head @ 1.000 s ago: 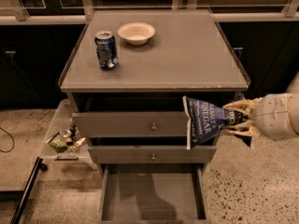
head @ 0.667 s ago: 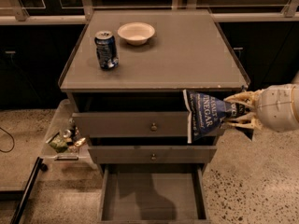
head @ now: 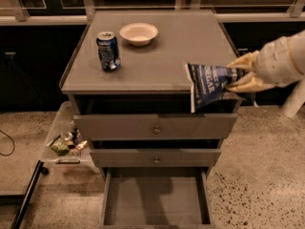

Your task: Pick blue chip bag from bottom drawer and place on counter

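Note:
The blue chip bag [head: 207,84] with white lettering hangs in the air at the right front edge of the counter [head: 162,51], its top above the counter's front edge. My gripper [head: 237,76] comes in from the right and is shut on the bag's right end. The bottom drawer [head: 155,199] is pulled open below, and its grey floor is bare.
A blue-and-silver soda can [head: 108,50] and a white bowl [head: 138,33] stand on the counter's left half. Two upper drawers with round knobs [head: 156,129] stick out slightly. A tray of clutter [head: 64,144] sits on the floor to the left.
My gripper has lifted the chip bag from beside the top drawer up above the counter's front edge.

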{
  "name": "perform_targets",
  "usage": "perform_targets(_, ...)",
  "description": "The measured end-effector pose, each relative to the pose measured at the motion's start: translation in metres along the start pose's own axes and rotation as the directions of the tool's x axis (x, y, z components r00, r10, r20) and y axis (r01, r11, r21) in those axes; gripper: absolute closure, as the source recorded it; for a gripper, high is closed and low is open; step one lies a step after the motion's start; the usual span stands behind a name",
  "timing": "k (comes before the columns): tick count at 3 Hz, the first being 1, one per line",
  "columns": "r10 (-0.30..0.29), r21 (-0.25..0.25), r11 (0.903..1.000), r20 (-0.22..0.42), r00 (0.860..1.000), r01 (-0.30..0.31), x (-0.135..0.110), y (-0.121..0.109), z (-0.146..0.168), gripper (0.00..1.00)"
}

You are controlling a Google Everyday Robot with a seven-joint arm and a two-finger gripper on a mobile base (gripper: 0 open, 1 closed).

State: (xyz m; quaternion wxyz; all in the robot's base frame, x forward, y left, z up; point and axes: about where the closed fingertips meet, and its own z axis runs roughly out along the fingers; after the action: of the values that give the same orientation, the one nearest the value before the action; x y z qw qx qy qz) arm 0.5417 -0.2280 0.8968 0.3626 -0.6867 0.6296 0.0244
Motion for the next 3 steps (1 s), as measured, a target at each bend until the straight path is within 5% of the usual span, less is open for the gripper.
perform_targets(1, 0.016, -0.067, 0.9977, 0.036, 0.999, -0.014, -0.01, -0.047, 0.031, 1.0)
perform_targets(2, 0.023, -0.041, 0.999, 0.087, 0.996, -0.019, -0.023, -0.091, 0.059, 1.0)
perform_targets(3, 0.104, 0.069, 0.9912, 0.13, 0.986, -0.113, -0.03, -0.124, 0.072, 1.0)
